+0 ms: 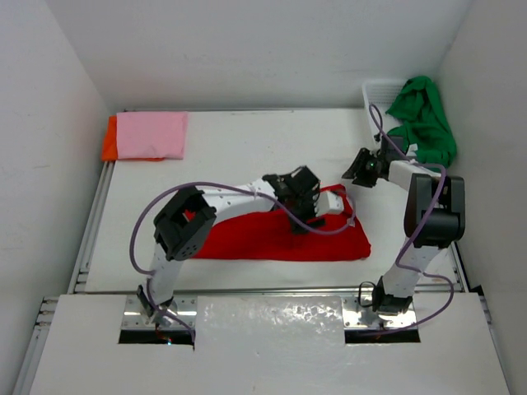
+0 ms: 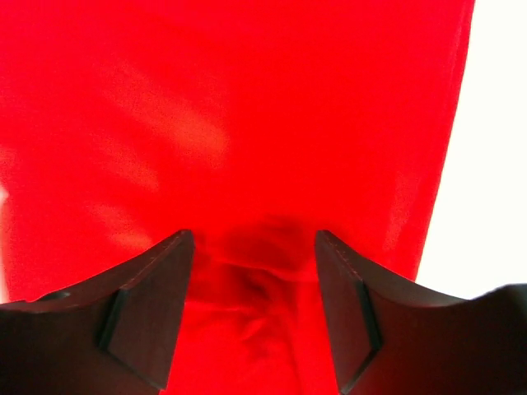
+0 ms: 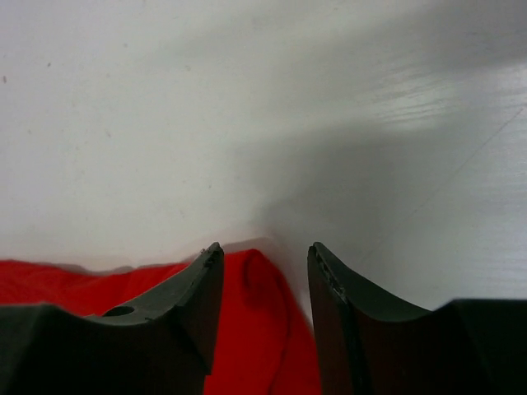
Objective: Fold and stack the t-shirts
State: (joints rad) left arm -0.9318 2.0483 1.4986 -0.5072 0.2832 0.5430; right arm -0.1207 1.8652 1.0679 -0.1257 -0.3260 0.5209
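At the counter's (image 1: 247, 148) far-left corner, the folded pink t-shirt (image 1: 151, 135) lies on the orange t-shirt (image 1: 109, 141). My left end effector (image 2: 251, 247) is low over the red t-shirt (image 1: 280, 239) mid-counter, fingers spread astride a small wrinkle, pinching nothing. My right end effector (image 3: 263, 251) hovers spread near that shirt's far right corner, and the green t-shirt (image 1: 424, 119) drapes over the white basket (image 1: 375, 86) at the far right.

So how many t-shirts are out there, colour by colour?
Orange t-shirt: 1
Pink t-shirt: 1
Red t-shirt: 1
Green t-shirt: 1
Total: 4
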